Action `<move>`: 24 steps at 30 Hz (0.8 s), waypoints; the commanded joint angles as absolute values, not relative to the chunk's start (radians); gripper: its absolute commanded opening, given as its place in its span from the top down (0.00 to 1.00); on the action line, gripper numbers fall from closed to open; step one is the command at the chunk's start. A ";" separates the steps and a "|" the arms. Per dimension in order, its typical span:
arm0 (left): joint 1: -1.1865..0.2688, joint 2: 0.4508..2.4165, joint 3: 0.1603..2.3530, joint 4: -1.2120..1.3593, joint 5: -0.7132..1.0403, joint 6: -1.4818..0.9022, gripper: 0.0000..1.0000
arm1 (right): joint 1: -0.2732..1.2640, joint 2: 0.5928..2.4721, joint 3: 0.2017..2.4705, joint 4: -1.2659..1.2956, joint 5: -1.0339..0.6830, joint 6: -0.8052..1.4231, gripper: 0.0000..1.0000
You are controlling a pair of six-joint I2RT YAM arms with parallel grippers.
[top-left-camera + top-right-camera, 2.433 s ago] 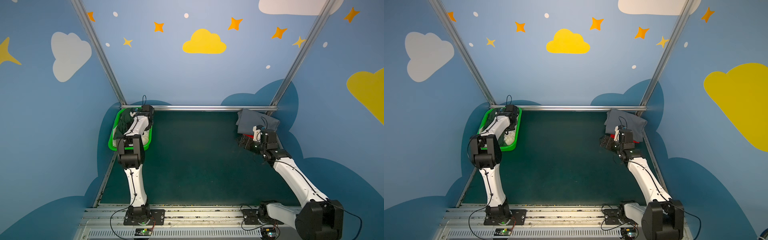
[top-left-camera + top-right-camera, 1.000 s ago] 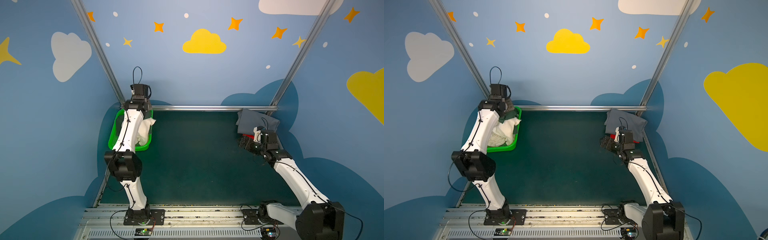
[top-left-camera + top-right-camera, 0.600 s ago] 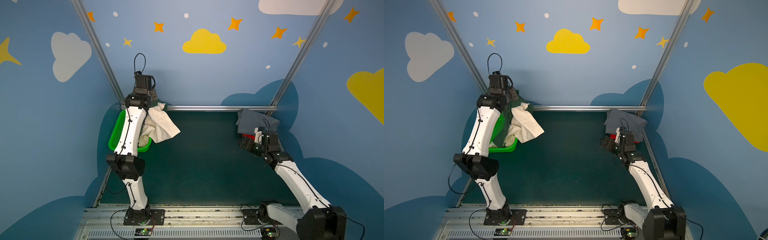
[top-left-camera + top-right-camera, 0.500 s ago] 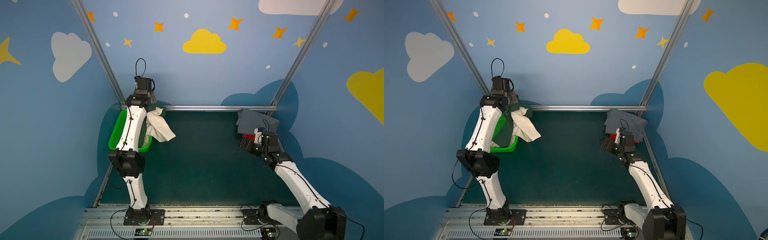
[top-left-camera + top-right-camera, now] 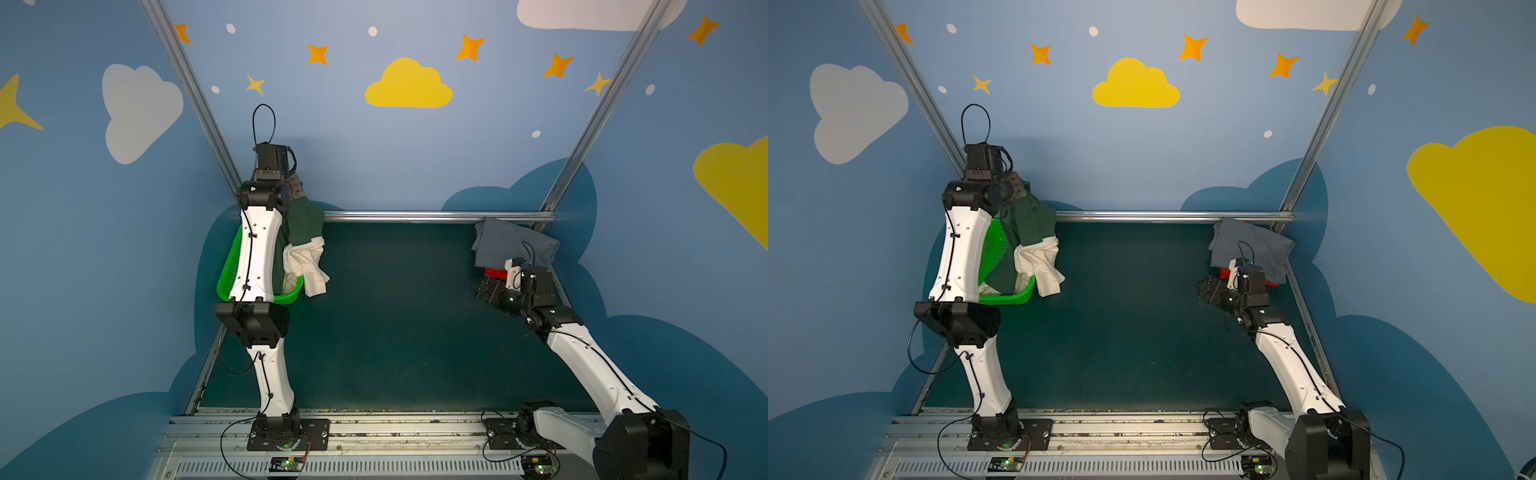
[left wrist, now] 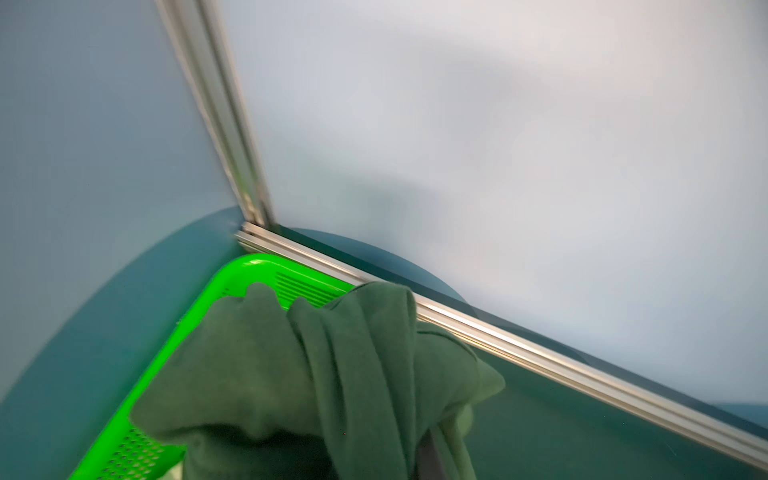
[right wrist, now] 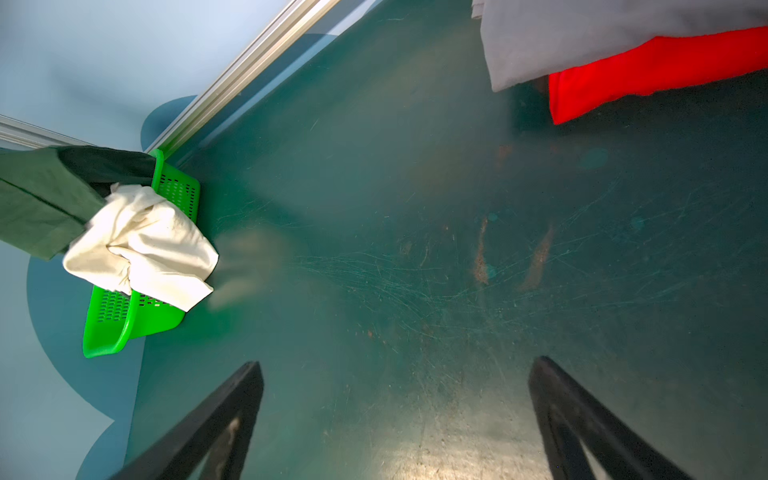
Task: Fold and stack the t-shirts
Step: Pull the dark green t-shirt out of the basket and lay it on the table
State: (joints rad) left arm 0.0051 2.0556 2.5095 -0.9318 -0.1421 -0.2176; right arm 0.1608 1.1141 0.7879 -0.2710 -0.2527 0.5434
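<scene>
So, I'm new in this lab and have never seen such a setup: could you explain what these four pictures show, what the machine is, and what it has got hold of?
It is a robot with two white arms mounted at the near edge, each ending in a two-fingered gripper. Two pictures come from one camera head above, looking down at the whole scene. The other two come from small cameras on the arms' wrists.

The left gripper, raised high, is shut on a dark green t-shirt whose lower part is in a green basket. A cream-white t-shirt hangs tangled below it, over the basket's edge. The right gripper is open and empty, above the dark teal mat. In the far right corner a grey t-shirt lies over a red t-shirt.
</scene>
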 commanded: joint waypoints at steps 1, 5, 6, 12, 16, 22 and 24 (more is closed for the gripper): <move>-0.029 2.028 2.539 -0.868 0.060 -0.257 0.96 | 0.165 1.118 0.778 -0.255 -0.263 0.545 0.02; -0.114 2.009 2.610 -0.790 0.323 -0.290 0.96 | 0.166 1.118 0.774 -0.248 -0.261 0.548 0.02; -0.154 2.024 2.668 -0.813 0.343 -0.263 0.96 | 0.166 1.117 0.774 -0.248 -0.259 0.550 0.02; -0.289 2.033 2.724 -0.825 0.505 -0.252 0.96 | 0.165 1.107 0.771 -0.244 -0.253 0.556 0.02; -0.355 2.024 2.596 -0.784 0.559 -0.206 0.96 | 0.167 1.107 0.769 -0.243 -0.250 0.554 0.02; -0.396 2.095 2.510 -0.815 0.719 -0.197 0.96 | 0.169 1.121 0.765 -0.241 -0.242 0.554 0.02; -0.414 2.113 2.466 -0.811 0.784 -0.185 0.87 | 0.169 1.128 0.761 -0.234 -0.241 0.554 0.02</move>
